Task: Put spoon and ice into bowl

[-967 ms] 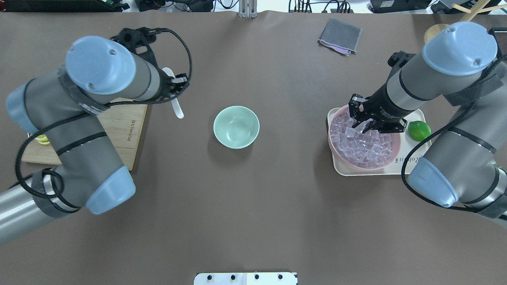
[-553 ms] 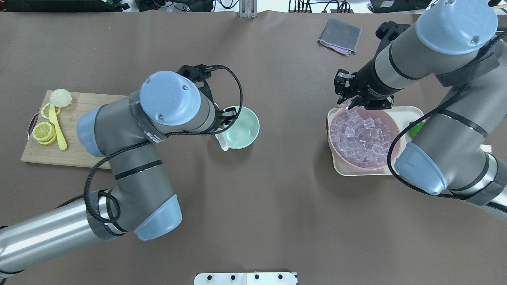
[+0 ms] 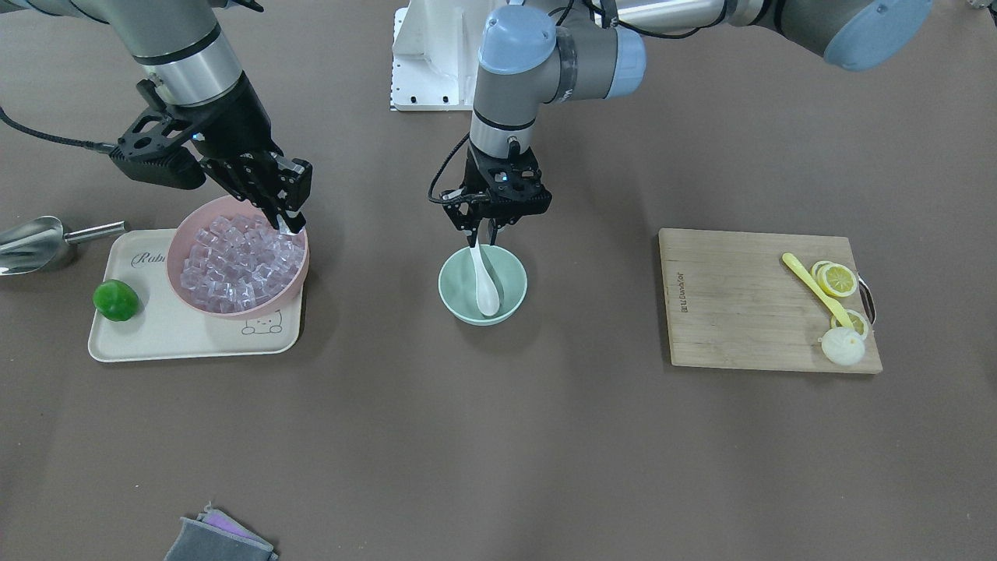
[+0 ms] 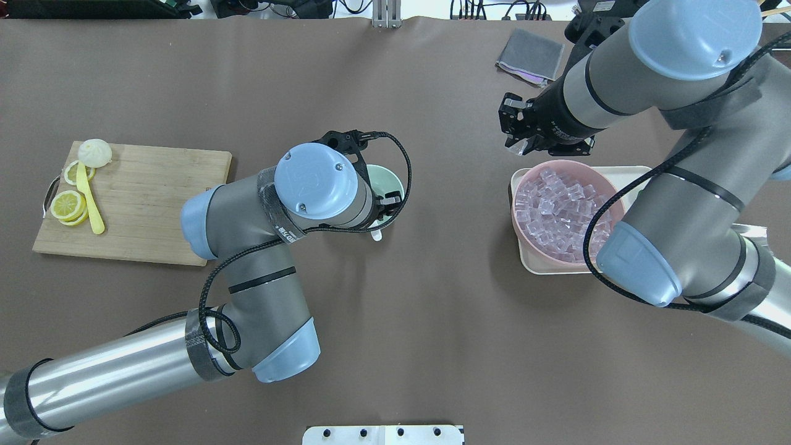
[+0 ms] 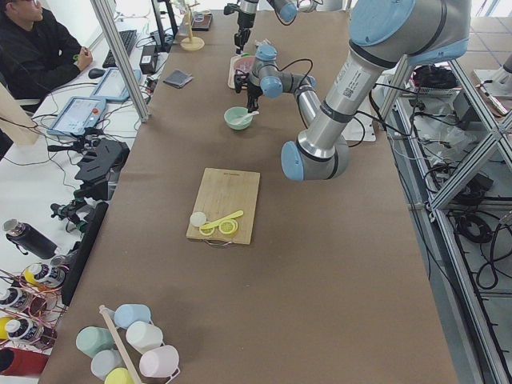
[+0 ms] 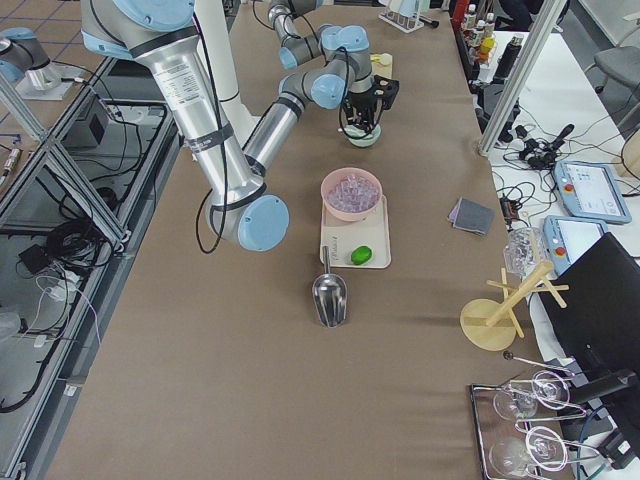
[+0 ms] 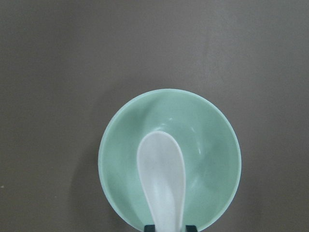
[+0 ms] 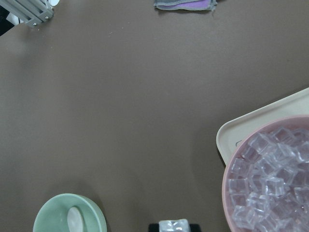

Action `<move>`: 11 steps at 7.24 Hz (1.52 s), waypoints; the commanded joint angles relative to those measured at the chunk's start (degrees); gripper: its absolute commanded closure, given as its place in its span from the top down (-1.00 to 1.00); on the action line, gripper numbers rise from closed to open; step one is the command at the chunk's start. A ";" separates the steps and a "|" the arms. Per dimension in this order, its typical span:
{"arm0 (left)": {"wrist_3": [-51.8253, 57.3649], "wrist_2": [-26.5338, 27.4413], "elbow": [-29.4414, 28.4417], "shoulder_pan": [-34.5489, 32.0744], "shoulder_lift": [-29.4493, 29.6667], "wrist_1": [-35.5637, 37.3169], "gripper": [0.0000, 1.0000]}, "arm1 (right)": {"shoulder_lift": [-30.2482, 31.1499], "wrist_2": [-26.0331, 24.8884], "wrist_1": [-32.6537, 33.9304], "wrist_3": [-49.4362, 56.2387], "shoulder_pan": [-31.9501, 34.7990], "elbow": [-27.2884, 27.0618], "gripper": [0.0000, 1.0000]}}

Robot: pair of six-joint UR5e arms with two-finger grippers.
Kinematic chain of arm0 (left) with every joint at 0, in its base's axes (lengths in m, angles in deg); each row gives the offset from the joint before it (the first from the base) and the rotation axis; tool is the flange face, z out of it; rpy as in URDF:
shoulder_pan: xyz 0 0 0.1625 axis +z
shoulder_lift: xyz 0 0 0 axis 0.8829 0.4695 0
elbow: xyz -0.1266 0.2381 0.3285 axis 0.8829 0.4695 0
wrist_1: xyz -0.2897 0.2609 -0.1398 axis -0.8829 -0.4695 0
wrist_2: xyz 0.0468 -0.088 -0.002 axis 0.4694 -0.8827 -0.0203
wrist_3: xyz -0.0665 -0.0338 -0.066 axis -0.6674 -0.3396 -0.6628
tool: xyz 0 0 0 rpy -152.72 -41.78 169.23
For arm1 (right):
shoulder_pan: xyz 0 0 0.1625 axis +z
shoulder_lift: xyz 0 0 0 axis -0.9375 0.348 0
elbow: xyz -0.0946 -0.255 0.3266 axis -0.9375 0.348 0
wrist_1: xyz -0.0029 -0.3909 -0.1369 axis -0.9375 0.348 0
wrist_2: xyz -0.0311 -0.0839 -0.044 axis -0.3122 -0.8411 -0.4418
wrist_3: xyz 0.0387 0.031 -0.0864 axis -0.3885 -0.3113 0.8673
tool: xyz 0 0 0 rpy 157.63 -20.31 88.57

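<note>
The white spoon point(image 3: 484, 282) leans in the mint-green bowl point(image 3: 456, 300), scoop down inside it. My left gripper point(image 3: 484, 232) is just above the bowl's rim and opening around the spoon's handle. The left wrist view shows the scoop point(image 7: 161, 179) inside the bowl point(image 7: 207, 135). My right gripper point(image 3: 287, 224) is shut on one clear ice cube point(image 8: 174, 225) and holds it above the edge of the pink bowl point(image 3: 234, 312), which is full of ice cubes. In the overhead view the right gripper point(image 4: 518, 146) is beyond the pink bowl's far left rim.
The pink bowl stands on a cream tray point(image 3: 156, 339) with a lime point(image 3: 116, 300). A steel scoop point(image 3: 31, 243) lies beside the tray. A wooden board point(image 3: 740, 304) holds lemon slices and a yellow utensil point(image 3: 814, 288). A grey cloth point(image 3: 218, 541) lies at the far side.
My left arm carried the spoon from beside the board to the mint bowl, and the scoop is now inside. My right gripper lifted out of the pink bowl with an ice cube.
</note>
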 commanded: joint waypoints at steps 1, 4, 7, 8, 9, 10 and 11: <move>5.01 -2.93 4.12 -6.29 -5.06 0.05 0.96 | -4.78 -6.66 0.00 1.44 -6.57 0.59 -1.00; 28.89 -14.36 11.36 -21.24 -18.79 -0.20 0.96 | -11.14 -19.40 -6.62 6.18 -15.37 11.27 -1.00; 34.49 -16.24 11.37 -25.07 -23.48 -0.99 0.96 | -15.34 -24.62 -14.33 9.36 -19.60 23.68 -1.00; 34.49 -16.24 11.36 -25.07 -23.48 -0.90 0.96 | -16.93 -24.97 -15.11 9.45 -20.05 26.67 -1.00; 34.49 -16.15 11.10 -25.15 -23.57 -0.90 0.96 | -16.94 -25.15 -18.86 9.53 -20.14 26.79 -0.37; 34.49 -16.15 11.36 -25.16 -24.09 -0.99 0.96 | -17.21 -25.07 -19.42 10.40 -19.97 26.44 0.99; 34.49 -16.15 11.36 -25.24 -24.10 -0.90 0.96 | -17.21 -24.72 -19.34 10.41 -19.62 26.26 1.00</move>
